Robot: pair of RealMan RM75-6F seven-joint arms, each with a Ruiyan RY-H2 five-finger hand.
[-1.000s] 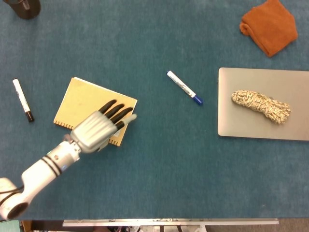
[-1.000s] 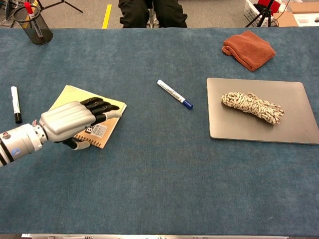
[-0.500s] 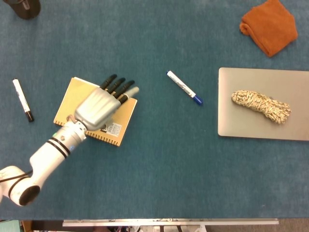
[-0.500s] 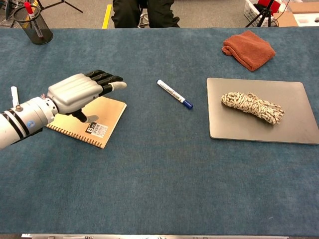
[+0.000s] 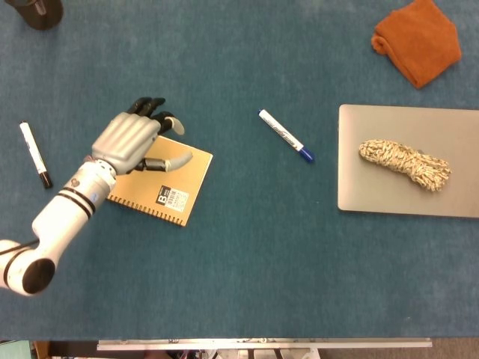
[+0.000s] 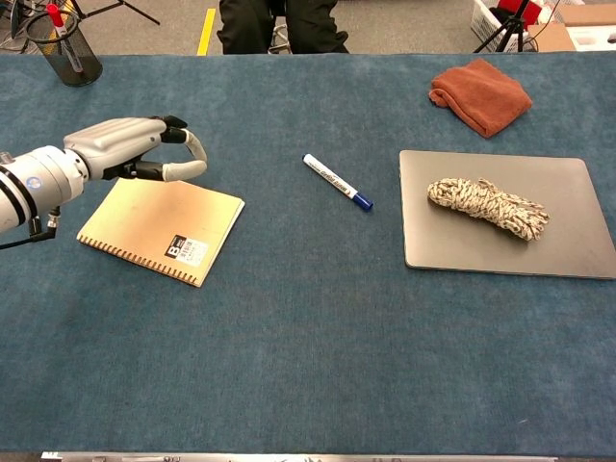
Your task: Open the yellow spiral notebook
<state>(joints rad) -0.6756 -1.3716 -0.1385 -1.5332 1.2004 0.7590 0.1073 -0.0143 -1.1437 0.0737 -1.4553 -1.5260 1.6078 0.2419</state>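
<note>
Left hand [image 6: 130, 149] empty, fingers loosely curled, above closed yellow spiral notebook [image 6: 159, 228] | step: reaching | next: you hook the cover's free edge.

The left robot hand [image 5: 129, 142] [image 6: 130, 146] was raised at the left of the scene, palm down, holding nothing. Its fingers [image 6: 173, 128] were curled loosely, with the thumb extended rightward. The left forearm ran back toward the near left. The right robot hand was out of frame.
</note>
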